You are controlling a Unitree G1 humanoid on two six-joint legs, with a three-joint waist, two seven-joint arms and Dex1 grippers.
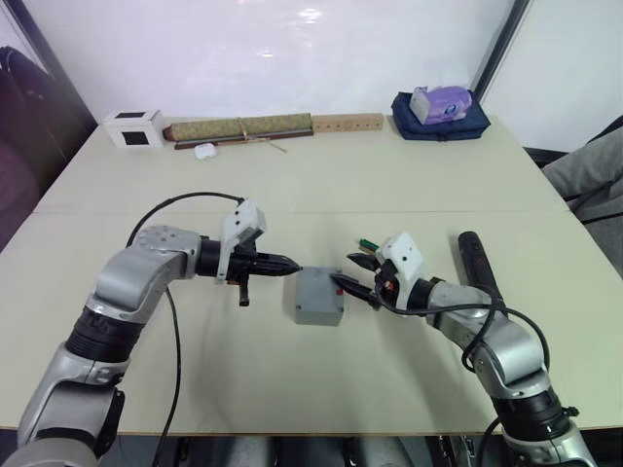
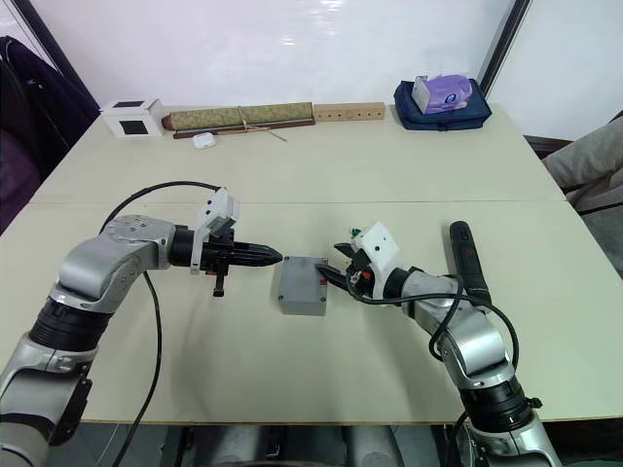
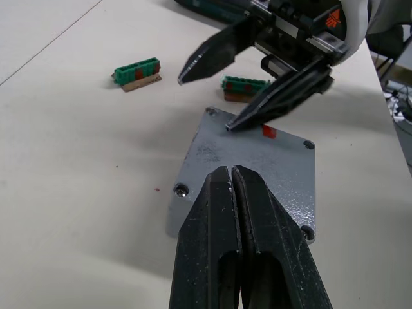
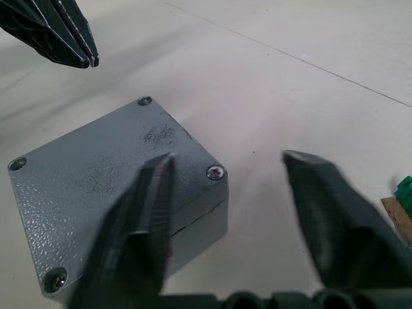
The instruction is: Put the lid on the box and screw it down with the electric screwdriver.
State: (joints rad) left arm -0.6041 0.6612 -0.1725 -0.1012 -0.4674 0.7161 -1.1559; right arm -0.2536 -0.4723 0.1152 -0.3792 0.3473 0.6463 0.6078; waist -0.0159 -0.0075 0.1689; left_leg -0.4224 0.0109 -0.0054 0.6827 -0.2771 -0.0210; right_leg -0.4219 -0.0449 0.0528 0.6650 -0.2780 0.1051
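Left wrist view shows my left gripper (image 3: pixel 232 172) pressed together, empty, tips over the lid's (image 3: pixel 257 174) near-left edge; the lid sits on the box (image 1: pixel 319 297) mid-table; my right gripper (image 4: pixel 225 167) is spread wide, one finger (image 4: pixel 138 212) over the lid; the electric screwdriver (image 1: pixel 479 261) lies to the right.

a wide, pale beige tabletop (image 1: pixel 321 185) with a faint seam line running across its middle. behind it stands a plain white wall (image 1: pixel 263 49), brightly lit, with soft glare spots near the top. a dark upright post (image 1: pixel 498 47) rises at the back right corner. a dark chair back (image 1: pixel 24 107) sits at the far left, and grey fabric (image 1: pixel 589 170) shows at the right edge.
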